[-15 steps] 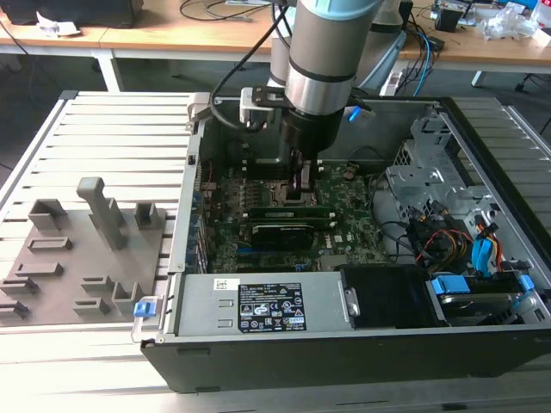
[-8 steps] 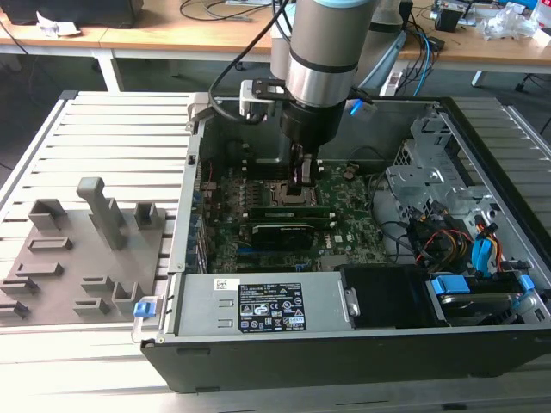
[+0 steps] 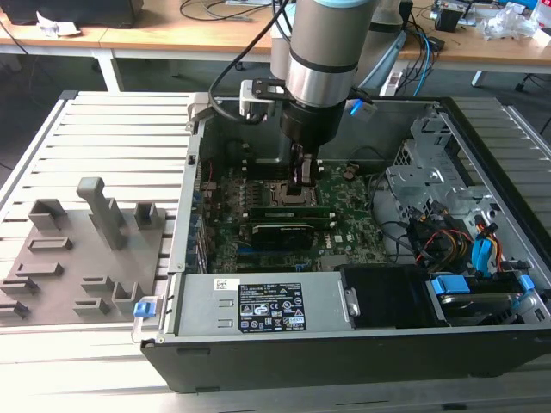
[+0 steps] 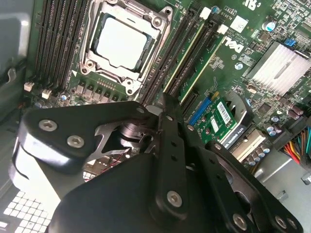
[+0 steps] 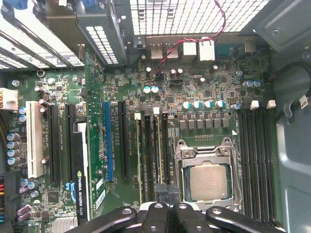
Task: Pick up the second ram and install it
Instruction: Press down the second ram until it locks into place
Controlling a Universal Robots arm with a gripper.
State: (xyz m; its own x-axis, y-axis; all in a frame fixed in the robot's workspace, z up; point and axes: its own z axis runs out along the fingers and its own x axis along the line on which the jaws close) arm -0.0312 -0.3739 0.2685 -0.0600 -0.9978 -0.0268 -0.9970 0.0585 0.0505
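Gripper down inside the open case, over the motherboard beside the CPU socket. Fingertips look nearly closed, at the ram seated upright in its slot. Any contact can't be made out in the exterior view; grip itself unclear. Grey holder sits left on the table.
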